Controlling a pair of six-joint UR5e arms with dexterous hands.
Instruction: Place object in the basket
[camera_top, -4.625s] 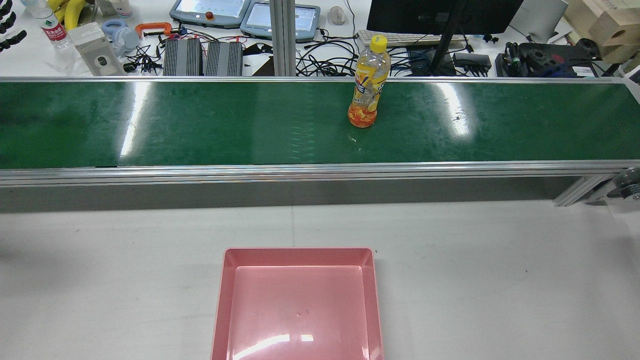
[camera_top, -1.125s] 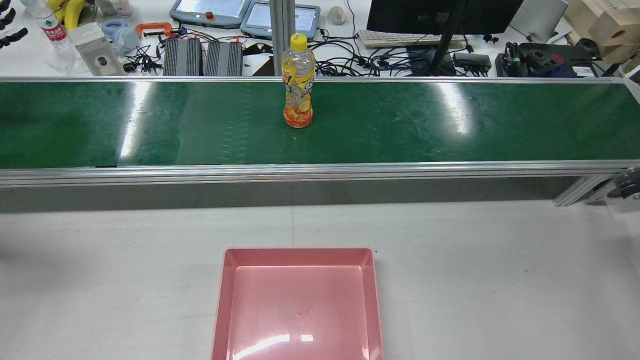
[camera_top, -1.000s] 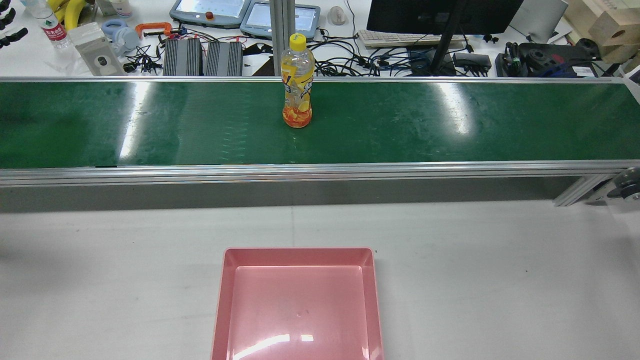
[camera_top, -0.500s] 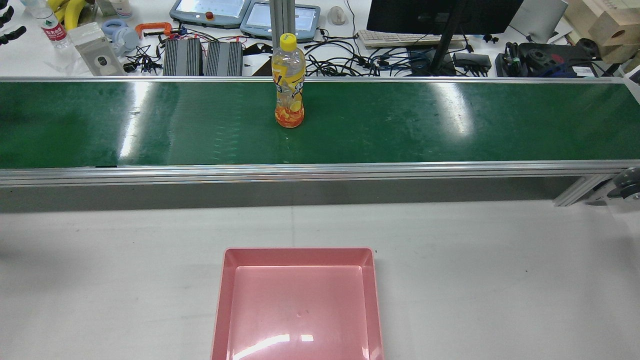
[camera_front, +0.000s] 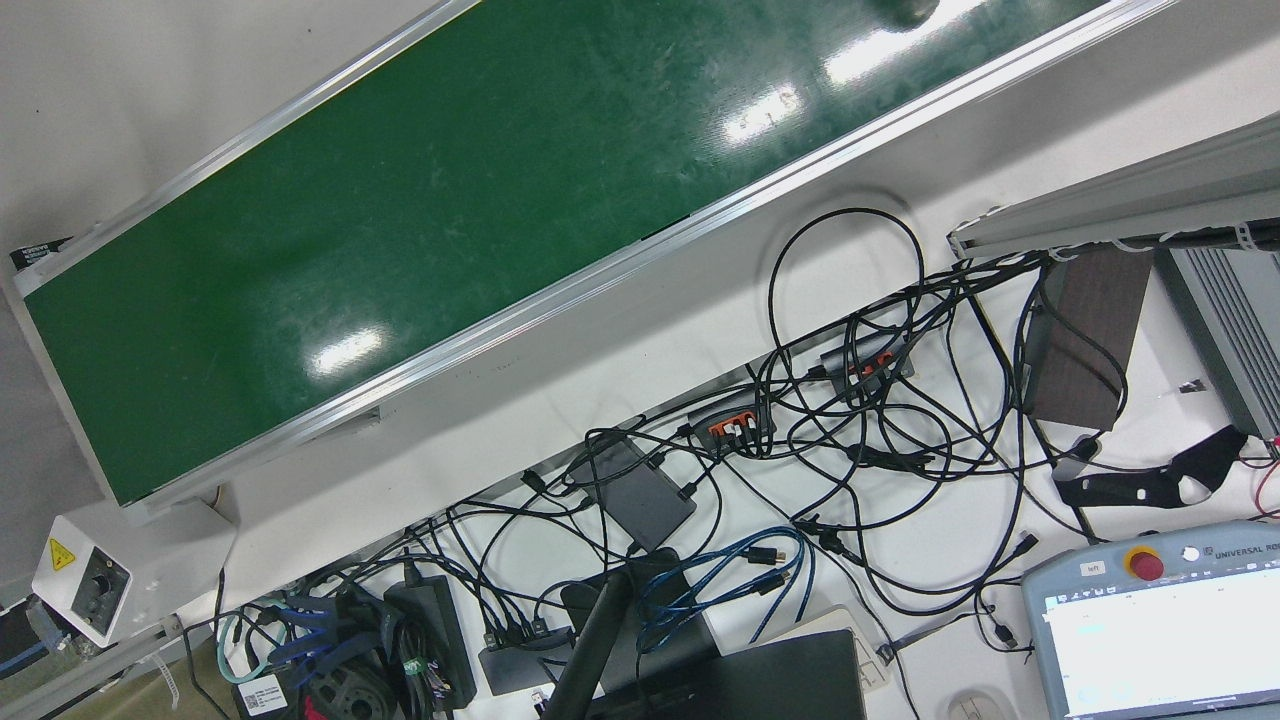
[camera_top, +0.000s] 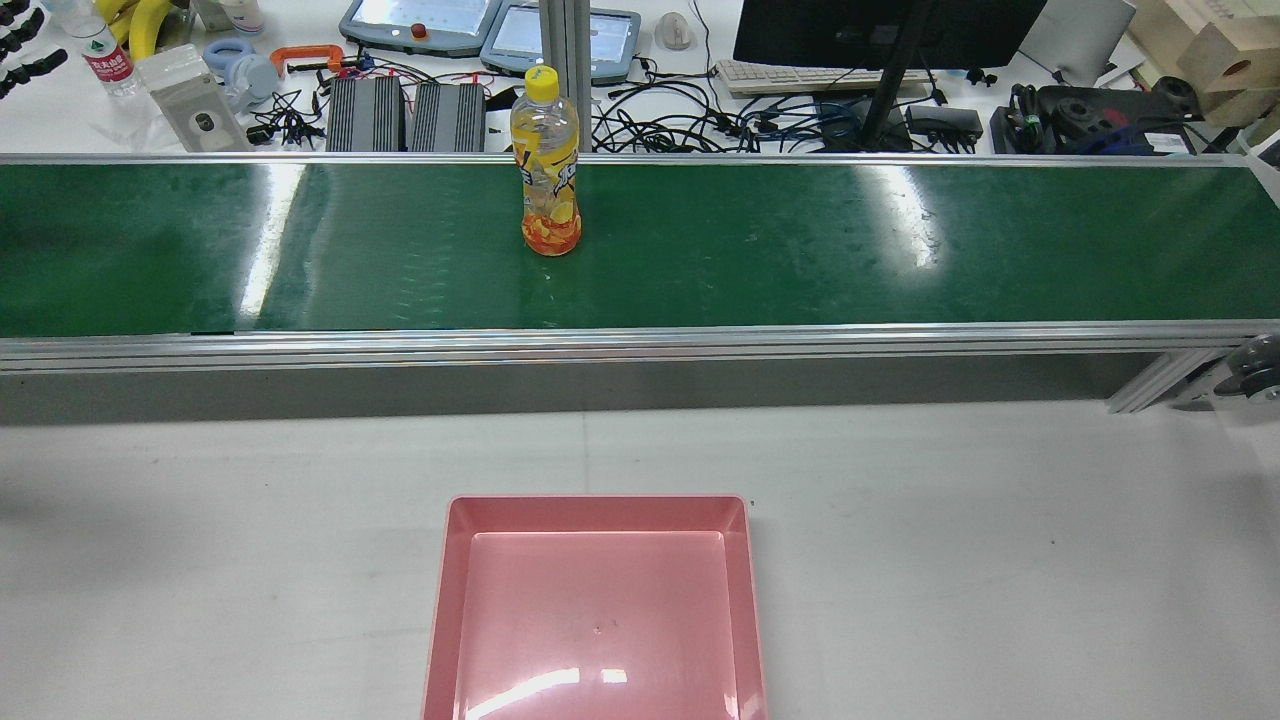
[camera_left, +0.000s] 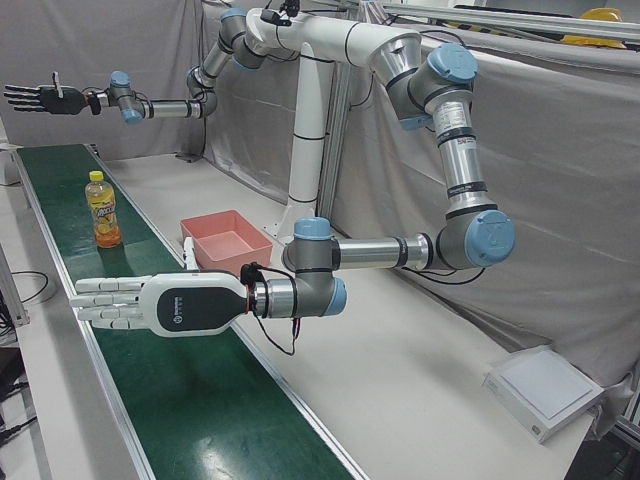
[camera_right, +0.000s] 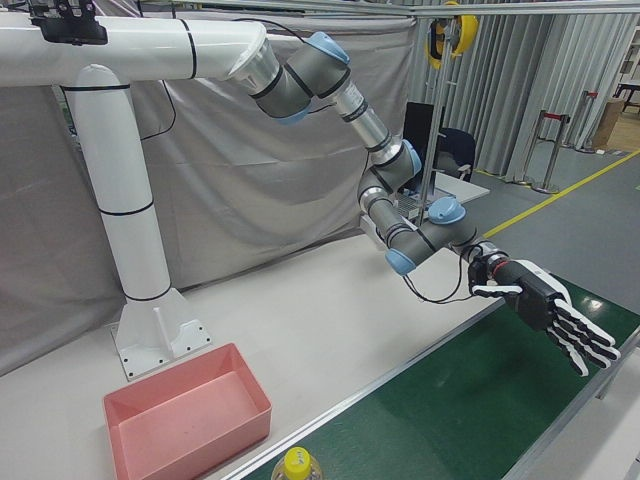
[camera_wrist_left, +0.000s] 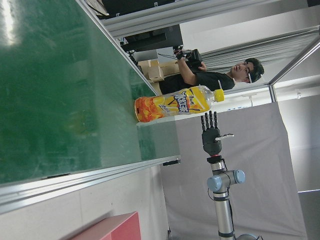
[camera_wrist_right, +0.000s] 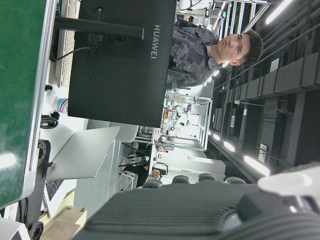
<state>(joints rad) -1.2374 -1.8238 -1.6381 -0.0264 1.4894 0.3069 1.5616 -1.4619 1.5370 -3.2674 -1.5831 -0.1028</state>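
Green conveyor belt carries upright bottle; pink basket empty.

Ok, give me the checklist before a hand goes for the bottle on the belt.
1. Bottle upright on the belt: ok.
2. Left hand open, holding nothing: ok.
3. Right hand open, apart from the bottle: ok.
4. Basket empty: ok.
5. Bottle at the left hand: not ok, there is a gap between them.
6. Belt stopped: not ok, it is running.
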